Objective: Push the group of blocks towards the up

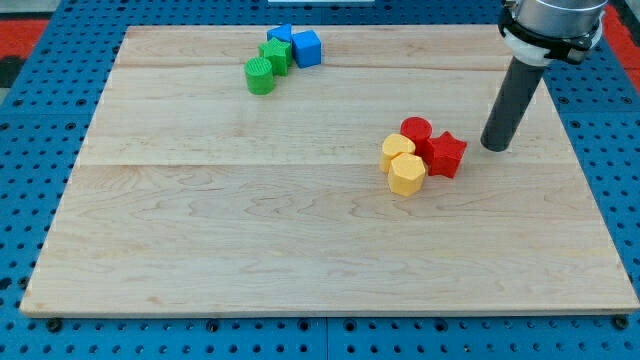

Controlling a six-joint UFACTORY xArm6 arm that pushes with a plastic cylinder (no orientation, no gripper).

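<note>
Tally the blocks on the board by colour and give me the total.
Blue blocks: 2
Green blocks: 2
Red blocks: 2
Yellow blocks: 2
Total: 8
My tip stands to the view's right of the red blocks, apart from them.

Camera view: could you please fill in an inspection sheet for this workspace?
Surface: wooden board, flat, on blue perforated base.
Job's things: red cylinder, red star block, yellow heart block and yellow hexagon block clustered right of centre.
Clutter: green cylinder, green block, two blue blocks near the view's top.
Claw: none; my tip is right of the red star block, apart.
Cables: nothing seen.
Surroundings: red strip at top corners.
</note>
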